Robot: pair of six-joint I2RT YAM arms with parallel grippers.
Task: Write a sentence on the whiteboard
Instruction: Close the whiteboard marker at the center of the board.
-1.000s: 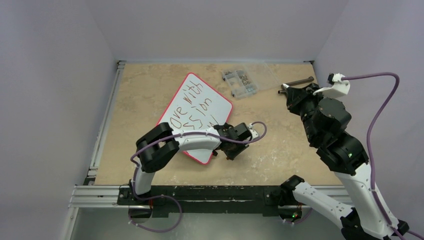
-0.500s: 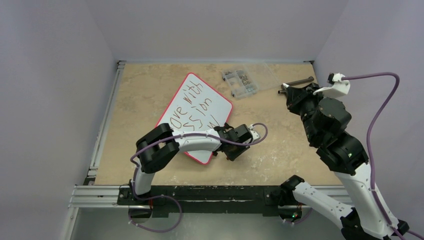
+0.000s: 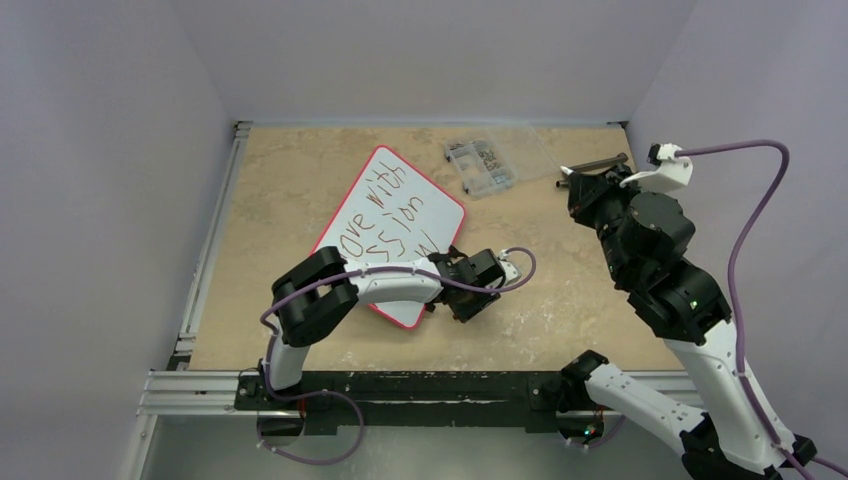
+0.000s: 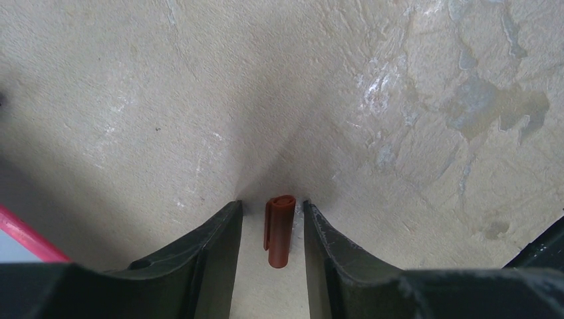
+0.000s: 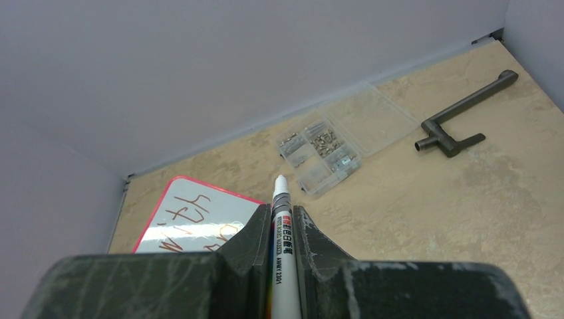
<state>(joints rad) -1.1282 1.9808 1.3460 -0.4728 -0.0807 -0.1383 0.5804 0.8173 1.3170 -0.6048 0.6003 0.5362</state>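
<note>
1. Left jaws are down low over the tan surface [image 4: 399, 80] and parted. A small red cap [image 4: 279, 230] lies flat between them with a sliver of gap on each side, so nothing is gripped.
2. Right jaws, raised at the right side, are clamped tight on a white marker [image 5: 282, 246], its pale tip poking out past them.
3. The whiteboard [image 3: 438, 222] lies flat and askew, left of centre, its near corner under the left arm.
4. The sentence [image 3: 385, 210] runs across it in slanted reddish rows. "with" reads clearly, and the lowest row is partly hidden.
5. A clear parts box [image 3: 482, 165] sits just beyond the board's far side, not touching it, with a dark metal handle [image 5: 463, 117] further right.
</note>
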